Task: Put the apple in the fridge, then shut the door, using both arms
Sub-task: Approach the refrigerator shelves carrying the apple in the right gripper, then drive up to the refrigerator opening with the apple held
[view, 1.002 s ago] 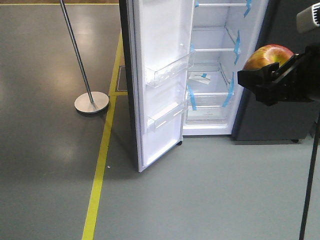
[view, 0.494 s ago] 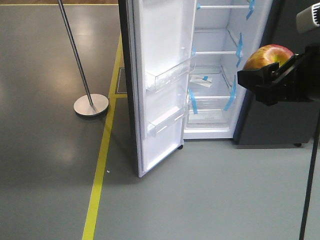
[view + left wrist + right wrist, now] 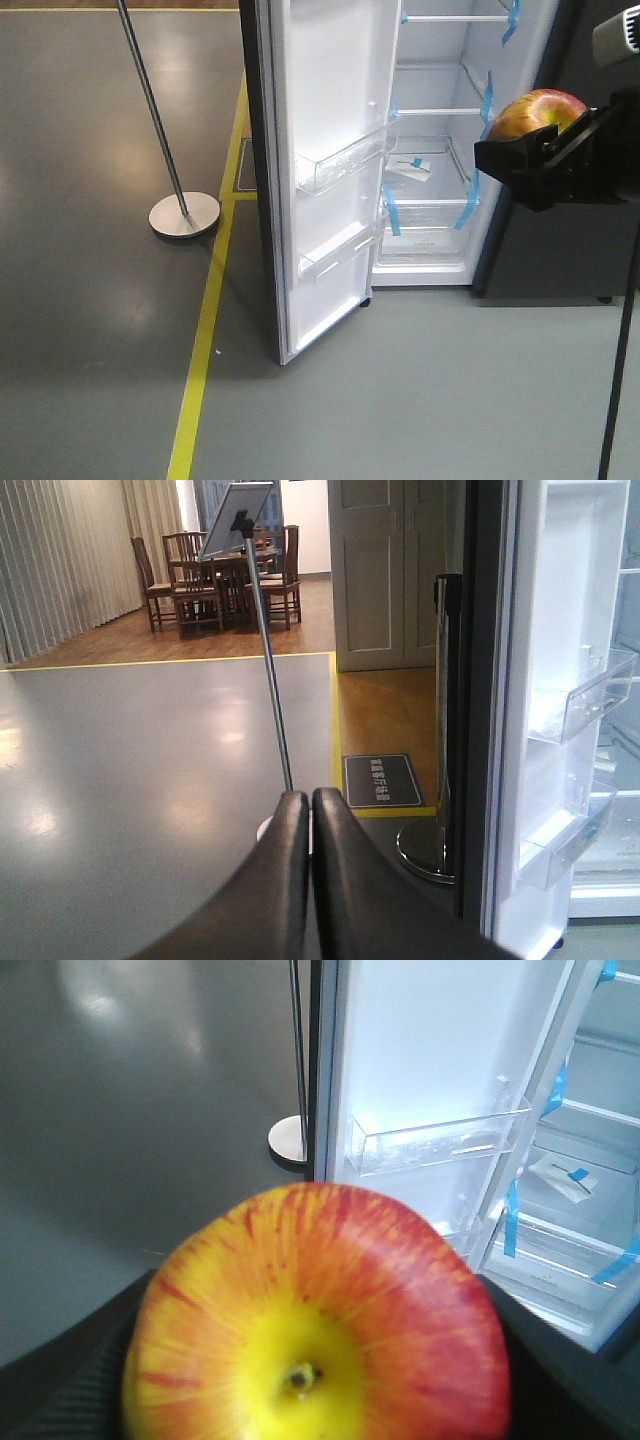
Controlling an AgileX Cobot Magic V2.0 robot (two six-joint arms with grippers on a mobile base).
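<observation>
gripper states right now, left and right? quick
Left gripper: shut, fingers pressed together, holding nothing.
Right gripper: shut on the round glossy red-and-yellow apple.

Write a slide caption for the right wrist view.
Glossy red-yellow apple clamped in the right jaws, facing the open fridge and its swung-out door.

Counts: 1 apple (image 3: 537,110), 1 fridge (image 3: 440,85), 1 door (image 3: 330,80), 2 door bins (image 3: 345,160), 2 end effectors (image 3: 309,815), 1 sign pole (image 3: 268,670), 1 dark post (image 3: 447,680).
</observation>
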